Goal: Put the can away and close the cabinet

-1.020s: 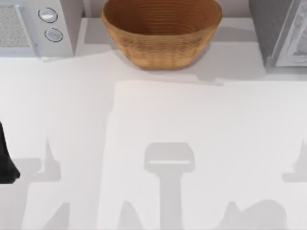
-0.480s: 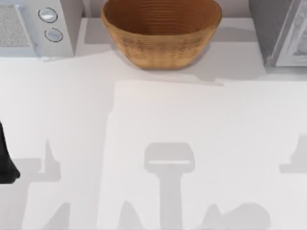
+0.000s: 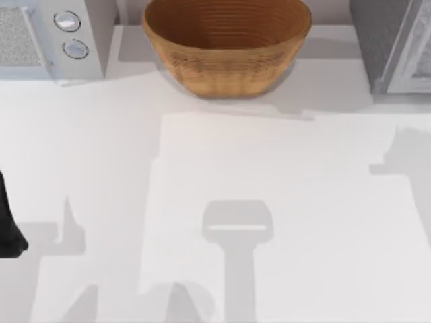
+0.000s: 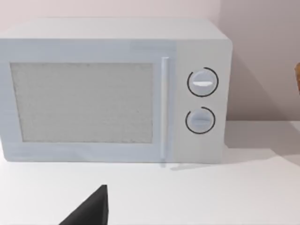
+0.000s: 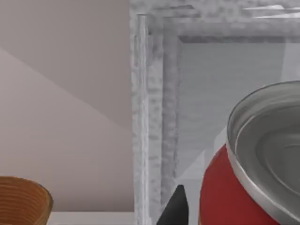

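Note:
The can (image 5: 220,187) is red with a silvery rimmed top and looms close in the right wrist view. My right gripper (image 5: 243,213) is shut on it, one dark finger (image 5: 176,208) lying against its side. Just behind the can stands the grey speckled cabinet (image 5: 150,117), its frame and pale inside facing the camera. From above, the cabinet (image 3: 387,47) sits at the table's back right corner. My left arm (image 3: 8,229) is parked at the left edge, one dark fingertip (image 4: 89,211) pointing at the microwave.
A wicker basket (image 3: 225,47) stands at the back centre, its rim (image 5: 21,197) also low in the right wrist view. The white microwave (image 3: 47,37) with two dials (image 4: 202,101) fills the back left. Arm shadows lie on the white table (image 3: 222,168).
The shadow at the table's right edge has moved back toward the cabinet, and the round shadow at the front has slid left. The left arm has stayed still.

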`<state>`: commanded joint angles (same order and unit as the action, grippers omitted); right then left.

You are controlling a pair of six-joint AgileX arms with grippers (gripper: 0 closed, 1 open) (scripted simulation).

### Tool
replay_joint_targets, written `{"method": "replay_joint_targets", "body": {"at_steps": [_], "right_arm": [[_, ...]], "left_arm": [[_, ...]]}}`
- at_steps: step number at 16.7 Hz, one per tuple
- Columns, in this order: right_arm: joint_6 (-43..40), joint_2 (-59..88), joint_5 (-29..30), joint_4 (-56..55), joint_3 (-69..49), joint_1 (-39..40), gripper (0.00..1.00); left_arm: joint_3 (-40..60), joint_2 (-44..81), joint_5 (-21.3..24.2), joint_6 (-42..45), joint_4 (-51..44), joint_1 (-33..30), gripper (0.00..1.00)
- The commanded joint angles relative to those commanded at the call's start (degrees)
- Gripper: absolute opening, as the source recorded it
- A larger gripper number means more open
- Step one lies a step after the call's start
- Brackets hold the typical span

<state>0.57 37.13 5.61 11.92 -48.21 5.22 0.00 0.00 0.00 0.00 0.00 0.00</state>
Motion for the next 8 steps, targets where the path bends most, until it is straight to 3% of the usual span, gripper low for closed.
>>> {"method": "replay_joint_targets", "body": {"at_steps": [8], "right_arm": [[0.32, 29.34, 4.15, 8.9, -39.57, 3.9, 0.0]], "left_arm": [[0.0, 0.0, 0.0, 0.0, 0.0, 0.0, 1.0]]}}
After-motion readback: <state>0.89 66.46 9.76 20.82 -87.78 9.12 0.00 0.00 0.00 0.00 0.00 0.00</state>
